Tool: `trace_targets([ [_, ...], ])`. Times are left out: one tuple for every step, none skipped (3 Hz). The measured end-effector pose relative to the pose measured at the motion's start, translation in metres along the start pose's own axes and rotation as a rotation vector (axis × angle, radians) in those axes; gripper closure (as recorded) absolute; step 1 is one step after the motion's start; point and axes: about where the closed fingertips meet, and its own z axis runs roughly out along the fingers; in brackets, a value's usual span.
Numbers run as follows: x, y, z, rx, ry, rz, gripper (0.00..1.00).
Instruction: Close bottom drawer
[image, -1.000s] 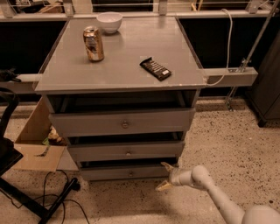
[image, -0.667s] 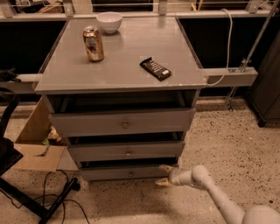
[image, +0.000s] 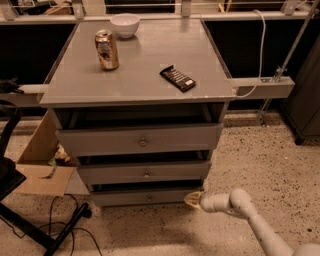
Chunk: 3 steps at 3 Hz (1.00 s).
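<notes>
The bottom drawer (image: 145, 197) is the lowest grey front of three, with a tiny round knob (image: 148, 198). It stands out only slightly from the cabinet, with a dark gap above it. My gripper (image: 193, 199) reaches in from the lower right on a white arm, and its tip is at the right end of the bottom drawer's front, touching or nearly touching it. The middle drawer (image: 145, 173) and the top drawer (image: 140, 140) sit above, each pulled out a little.
On the cabinet top (image: 140, 75) stand a can (image: 107, 49), a white bowl (image: 125, 25) and a dark snack bar (image: 177, 78). A cardboard box (image: 42, 160) sits at the left on the speckled floor. Black stand legs and cables (image: 45, 225) lie at lower left.
My gripper has stayed at the right end of the bottom drawer's front, edging slightly to the right. The bottom drawer shows no clear movement.
</notes>
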Motion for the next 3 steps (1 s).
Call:
trace_targets([
  [-0.006, -0.006, -0.051, 0.015, 0.052, -0.024, 1.00],
  [-0.026, -0.007, -0.112, 0.010, 0.186, -0.094, 1.00],
  [-0.046, -0.002, -0.176, 0.019, 0.335, -0.132, 1.00],
])
